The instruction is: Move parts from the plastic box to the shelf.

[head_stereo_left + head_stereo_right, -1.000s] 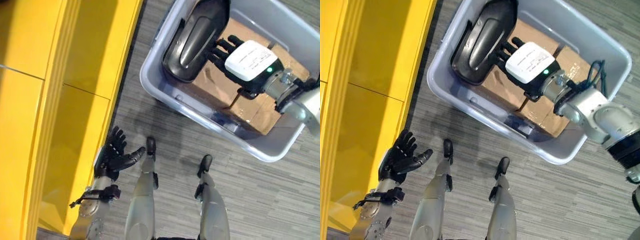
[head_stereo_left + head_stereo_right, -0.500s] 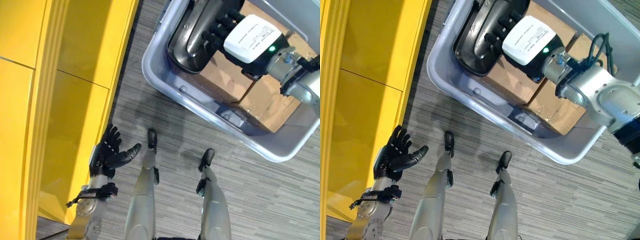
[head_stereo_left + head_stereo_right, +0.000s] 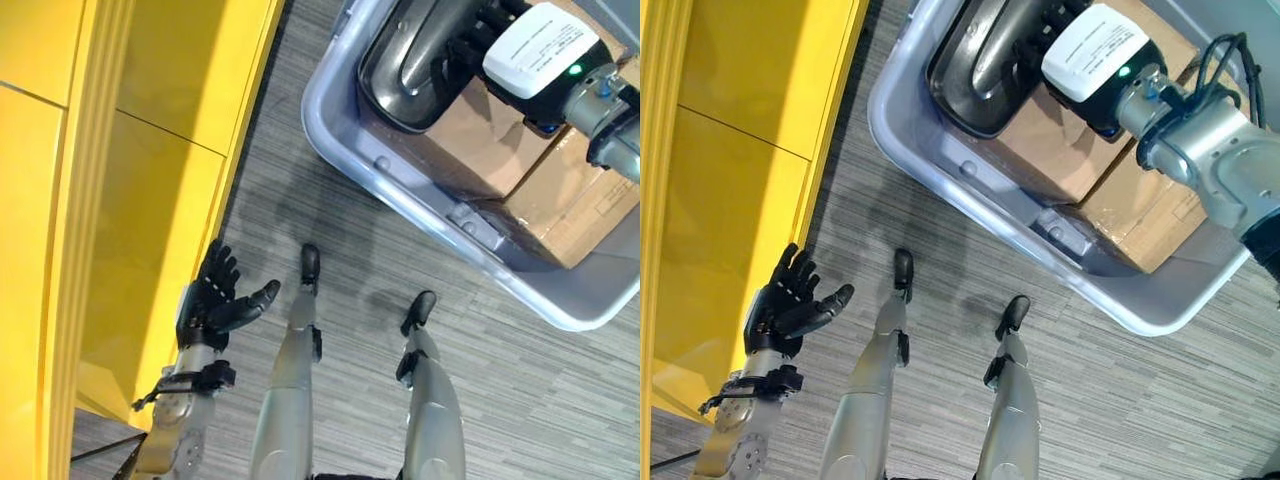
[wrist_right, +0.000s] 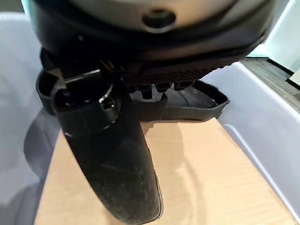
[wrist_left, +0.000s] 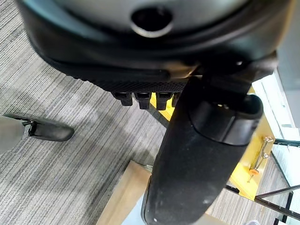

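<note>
One dark moulded part [image 3: 415, 55] is lying in the plastic box [image 3: 345, 140], at the box's corner nearest the yellow shelf [image 3: 150, 170], leaning partly against the wall there and partly over the cardboard boxes [image 3: 1140, 215] that are filling the rest of the box. The right hand [image 3: 1065, 25] is reaching across that cardboard with its fingers lying over the part's raised central rib; they are spread open and are not gripping it. In the right wrist view the part's dark rim [image 4: 197, 101] is showing past the fingers, above the cardboard. The left hand [image 3: 215, 300] is hanging beside the shelf front over the grey floor [image 3: 520, 400], fingers spread and relaxed, holding nothing. In my judgement the part is a rigid, hollow plastic shell: light for its bulk, smooth and glossy, so likely to slip under a loose hold. The raised rib or the edge rim is looking like the soundest place to grasp, with the free hand supporting the far end
</note>
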Available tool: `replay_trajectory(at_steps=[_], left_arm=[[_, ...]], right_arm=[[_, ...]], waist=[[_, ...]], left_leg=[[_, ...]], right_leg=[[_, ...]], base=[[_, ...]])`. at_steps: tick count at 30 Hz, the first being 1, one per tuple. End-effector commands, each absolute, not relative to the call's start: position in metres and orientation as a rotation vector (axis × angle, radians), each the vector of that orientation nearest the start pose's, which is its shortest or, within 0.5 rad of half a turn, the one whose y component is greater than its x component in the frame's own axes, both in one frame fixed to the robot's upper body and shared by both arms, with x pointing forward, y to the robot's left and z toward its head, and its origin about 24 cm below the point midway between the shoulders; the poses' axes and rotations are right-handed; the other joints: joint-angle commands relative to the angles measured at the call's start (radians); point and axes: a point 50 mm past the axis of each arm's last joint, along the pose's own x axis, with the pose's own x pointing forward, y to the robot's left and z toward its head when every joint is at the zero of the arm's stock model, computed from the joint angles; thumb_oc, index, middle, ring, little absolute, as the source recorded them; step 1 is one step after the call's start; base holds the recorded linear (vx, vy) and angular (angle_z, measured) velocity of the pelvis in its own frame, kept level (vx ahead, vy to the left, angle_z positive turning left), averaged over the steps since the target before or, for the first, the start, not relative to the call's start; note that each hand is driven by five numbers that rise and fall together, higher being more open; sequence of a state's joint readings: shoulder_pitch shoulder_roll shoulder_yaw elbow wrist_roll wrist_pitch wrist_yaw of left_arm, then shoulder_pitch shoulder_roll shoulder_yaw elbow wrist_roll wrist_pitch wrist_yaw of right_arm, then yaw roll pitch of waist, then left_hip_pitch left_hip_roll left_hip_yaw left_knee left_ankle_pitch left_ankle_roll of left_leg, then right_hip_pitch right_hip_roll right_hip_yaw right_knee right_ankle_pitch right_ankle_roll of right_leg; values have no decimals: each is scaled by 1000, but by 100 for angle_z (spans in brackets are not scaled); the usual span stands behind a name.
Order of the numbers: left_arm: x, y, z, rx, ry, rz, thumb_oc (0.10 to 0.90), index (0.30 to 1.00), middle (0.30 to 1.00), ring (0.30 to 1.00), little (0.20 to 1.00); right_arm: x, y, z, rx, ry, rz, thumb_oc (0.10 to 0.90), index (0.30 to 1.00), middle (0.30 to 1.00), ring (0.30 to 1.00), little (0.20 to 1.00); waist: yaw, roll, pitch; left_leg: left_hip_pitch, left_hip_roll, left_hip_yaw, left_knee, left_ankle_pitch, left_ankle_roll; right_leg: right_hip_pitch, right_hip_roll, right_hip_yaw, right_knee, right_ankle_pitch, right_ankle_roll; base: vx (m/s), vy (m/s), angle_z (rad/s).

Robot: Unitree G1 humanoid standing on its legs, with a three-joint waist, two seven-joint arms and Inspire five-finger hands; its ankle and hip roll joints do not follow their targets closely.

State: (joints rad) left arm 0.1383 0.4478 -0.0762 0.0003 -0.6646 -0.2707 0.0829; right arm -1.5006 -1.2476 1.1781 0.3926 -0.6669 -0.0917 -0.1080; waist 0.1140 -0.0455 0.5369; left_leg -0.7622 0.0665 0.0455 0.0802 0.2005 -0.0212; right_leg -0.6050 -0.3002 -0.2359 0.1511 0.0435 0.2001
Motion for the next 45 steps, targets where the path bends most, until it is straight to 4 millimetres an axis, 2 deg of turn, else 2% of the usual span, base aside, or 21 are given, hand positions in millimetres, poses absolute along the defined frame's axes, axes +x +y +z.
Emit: replay_trajectory(at_steps=[1,13,19,22,26,27,29,33,34,45], left_arm=[[213,240,75,-250,-240,113,900,1000,1000,1000,1000],[212,241,76,-261,-251,129,900,1000,1000,1000,1000],[212,238,79,-279,-270,131,900,1000,1000,1000,1000],[213,238,75,-287,-260,147,900,1000,1000,1000,1000],[214,238,75,-289,-260,151,900,1000,1000,1000,1000],[215,238,74,-297,-262,159,900,1000,1000,1000,1000],[218,238,75,-293,-265,165,900,1000,1000,1000,1000],[219,237,75,-297,-268,165,900,1000,1000,1000,1000],[220,236,75,-308,-273,170,900,1000,1000,1000,1000],[225,232,76,-310,-270,157,900,1000,1000,1000,1000]], right_arm=[[327,-222,402,-2287,-698,-348,900,1000,1000,1000,1000],[332,-227,408,-2258,-674,-385,900,1000,1000,1000,1000],[338,-227,401,-2235,-650,-366,900,1000,1000,1000,1000],[349,-230,385,-2210,-599,-325,900,1000,1000,1000,1000],[354,-234,376,-2187,-564,-311,900,1000,1000,1000,1000],[360,-240,368,-2138,-511,-306,400,300,300,300,300],[367,-243,355,-2098,-458,-269,400,300,300,300,300],[368,-242,353,-2071,-457,-269,400,300,300,300,300],[374,-247,343,-2016,-420,-268,400,300,300,300,300],[376,-252,326,-1928,-410,-265,400,300,300,300,300]], waist=[[1,-9,-17],[8,-5,-17],[10,2,-17],[11,7,-17],[11,6,-17],[9,10,-17],[7,7,-17],[7,6,-17],[2,11,-17],[-9,1,-17]], left_leg=[[29,113,-18,62,-80,-136],[-57,94,-35,73,-84,-130],[-99,84,-42,80,-85,-128],[-123,81,-46,83,-85,-126],[-129,79,-46,85,-86,-125],[-131,78,-44,83,-84,-124],[-134,78,-42,81,-83,-123],[-133,79,-42,79,-82,-123],[-132,79,-40,73,-77,-123],[-92,87,-33,59,-72,-121]], right_leg=[[46,-30,13,-14,74,5],[-5,-28,3,-23,79,10],[-35,-27,3,-24,79,10],[-58,-28,2,-23,80,9],[-62,-29,3,-24,81,9],[-66,-29,3,-26,84,10],[-69,-29,4,-28,86,10],[-69,-28,5,-31,87,10],[-72,-25,4,-35,90,10],[-48,-17,4,-40,91,10]], base=[[0,0,0],[9,3,2],[5,8,5],[0,0,0],[-2,9,1],[0,0,0],[-7,17,2],[-1,0,-2],[0,0,0],[-6,3,0]])
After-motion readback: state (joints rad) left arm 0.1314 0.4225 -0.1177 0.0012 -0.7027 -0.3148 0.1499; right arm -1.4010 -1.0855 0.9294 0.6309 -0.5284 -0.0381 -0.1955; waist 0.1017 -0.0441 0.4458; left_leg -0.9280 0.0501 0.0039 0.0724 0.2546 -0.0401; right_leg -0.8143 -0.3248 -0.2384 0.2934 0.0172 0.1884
